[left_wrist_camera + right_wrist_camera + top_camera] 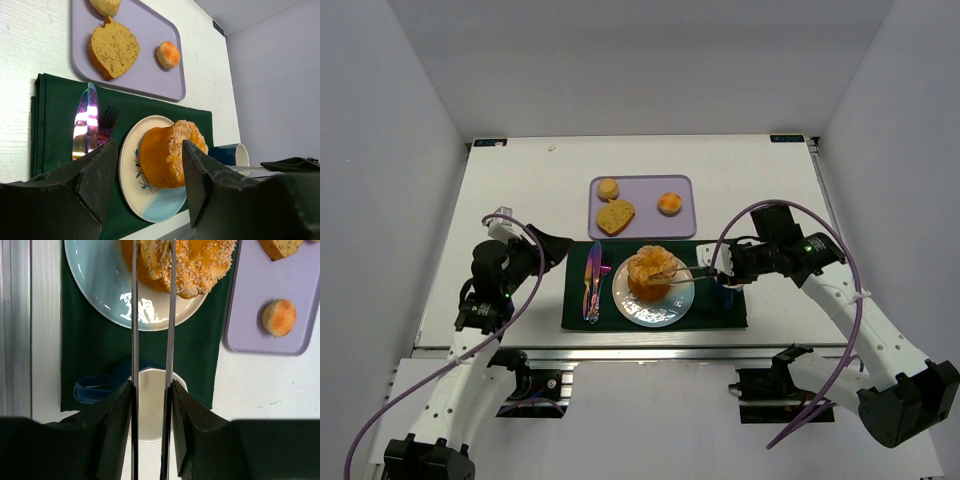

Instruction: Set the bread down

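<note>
A: The right gripper (152, 385) is pinching a pair of tongs (135, 315), and their long arms are reaching over the bread (650, 272). Where is the bread sitting?

B: It is sitting on the plate (660, 322), on the green cloth (720, 310). I am thinking the placing is nearly finishing.

A: And next?

B: The tongs are needing to loosen and draw back without dragging the bread. The left gripper (150, 147) is hanging spread and empty.
</note>
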You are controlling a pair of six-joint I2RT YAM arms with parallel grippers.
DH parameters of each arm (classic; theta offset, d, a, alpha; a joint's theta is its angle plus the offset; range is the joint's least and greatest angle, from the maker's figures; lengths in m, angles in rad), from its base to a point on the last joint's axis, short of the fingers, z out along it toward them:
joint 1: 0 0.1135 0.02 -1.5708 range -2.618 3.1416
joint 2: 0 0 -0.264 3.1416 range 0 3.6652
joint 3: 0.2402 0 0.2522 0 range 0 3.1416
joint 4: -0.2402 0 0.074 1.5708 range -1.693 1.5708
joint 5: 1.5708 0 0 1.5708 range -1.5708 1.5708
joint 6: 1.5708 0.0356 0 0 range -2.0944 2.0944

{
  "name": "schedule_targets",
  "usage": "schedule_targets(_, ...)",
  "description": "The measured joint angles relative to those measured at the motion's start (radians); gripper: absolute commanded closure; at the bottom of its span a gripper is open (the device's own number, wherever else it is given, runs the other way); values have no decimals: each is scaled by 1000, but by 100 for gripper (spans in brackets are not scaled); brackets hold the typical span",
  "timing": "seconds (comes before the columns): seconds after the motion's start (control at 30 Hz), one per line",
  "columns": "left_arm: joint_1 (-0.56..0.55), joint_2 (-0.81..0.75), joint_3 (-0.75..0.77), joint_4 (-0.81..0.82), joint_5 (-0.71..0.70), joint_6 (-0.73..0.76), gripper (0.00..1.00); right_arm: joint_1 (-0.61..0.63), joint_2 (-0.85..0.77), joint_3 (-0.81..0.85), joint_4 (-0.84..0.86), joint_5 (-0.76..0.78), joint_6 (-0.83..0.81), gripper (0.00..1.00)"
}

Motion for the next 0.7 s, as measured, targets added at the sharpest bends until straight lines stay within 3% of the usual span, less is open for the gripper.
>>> schedule_targets(0.17,0,-15,-6,-16,0,-3,36,0,0,-2,-23,-2,-45,49)
schedule_targets(0.4,0,-14,-6,-19,0,-3,36,0,-51,-1,-23,-31,-56,48)
schedule_targets(0.6,0,25,-6,-10,6,-3,36,0,-108,2,-12,-51,-5,49)
schedule_targets(0.7,0,73,-7,21,15,-2,36,0,-113,13,34,-58,88,58)
